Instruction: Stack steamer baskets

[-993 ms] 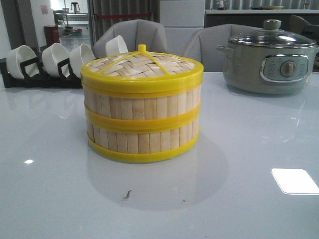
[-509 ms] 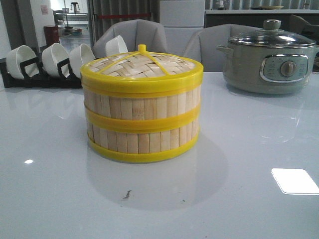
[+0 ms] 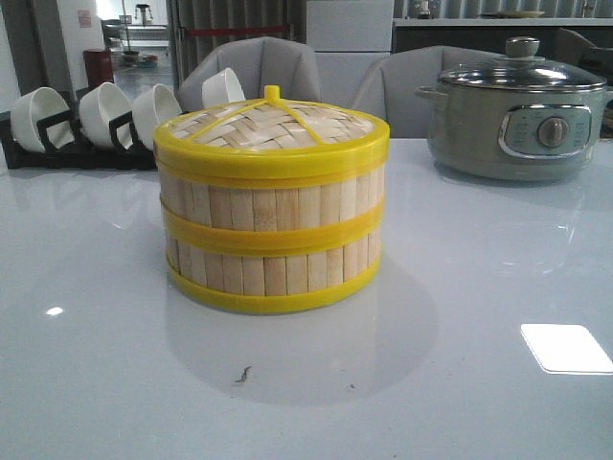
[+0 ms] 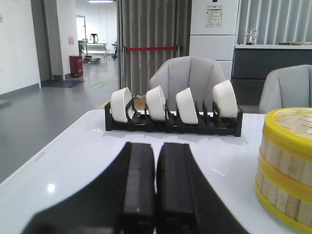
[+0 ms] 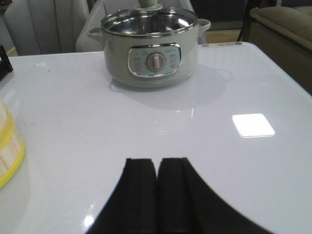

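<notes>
Evidently the steamer baskets (image 3: 272,235) stood stacked and capped by the lid (image 3: 272,129) at mid-table (image 3: 460,383), so the left end effector (image 4: 156,185) and right end effector (image 5: 157,195) sat closed, empty, clear on either side.

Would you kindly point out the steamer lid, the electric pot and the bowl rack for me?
steamer lid (image 3: 273,126), front view, on its woven bamboo top.
electric pot (image 5: 153,62), right wrist view, on its control dial.
bowl rack (image 4: 195,128), left wrist view, on its black front rail.
</notes>
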Tool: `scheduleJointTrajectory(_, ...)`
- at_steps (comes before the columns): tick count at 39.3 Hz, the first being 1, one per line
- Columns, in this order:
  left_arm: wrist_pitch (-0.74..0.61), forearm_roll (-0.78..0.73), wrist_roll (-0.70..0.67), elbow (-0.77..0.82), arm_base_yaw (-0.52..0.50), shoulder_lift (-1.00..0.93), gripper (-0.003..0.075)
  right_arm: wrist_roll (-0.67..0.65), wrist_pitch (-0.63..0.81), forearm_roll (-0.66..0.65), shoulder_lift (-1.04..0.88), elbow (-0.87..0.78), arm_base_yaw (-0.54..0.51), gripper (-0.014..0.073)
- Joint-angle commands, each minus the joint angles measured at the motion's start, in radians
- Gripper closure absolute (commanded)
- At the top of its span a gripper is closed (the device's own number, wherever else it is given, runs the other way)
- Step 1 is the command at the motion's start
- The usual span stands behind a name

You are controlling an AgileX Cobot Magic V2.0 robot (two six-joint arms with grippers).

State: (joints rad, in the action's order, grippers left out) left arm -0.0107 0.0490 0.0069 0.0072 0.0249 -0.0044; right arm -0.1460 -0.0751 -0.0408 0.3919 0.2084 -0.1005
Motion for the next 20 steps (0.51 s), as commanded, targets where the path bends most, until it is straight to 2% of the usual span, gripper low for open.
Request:
scheduleJointTrajectory(1,-0.078,-0.001,0.002,0.000,-0.001,-0.013,0.0631,0.007,0.082,-0.006,0.002,0.031,-0.007,0.0538)
scheduleJointTrajectory(15,-0.077,-0.004,0.002,0.000,-0.001,-0.013,0.0631,0.007,0.082,-0.006,0.002,0.031,-0.007,0.0538)
scheduleJointTrajectory(20,-0.077,-0.059,0.002,0.000,-0.001,-0.013,0.0631,0.007,0.082,-0.006,0.002,0.031,-0.007,0.0538)
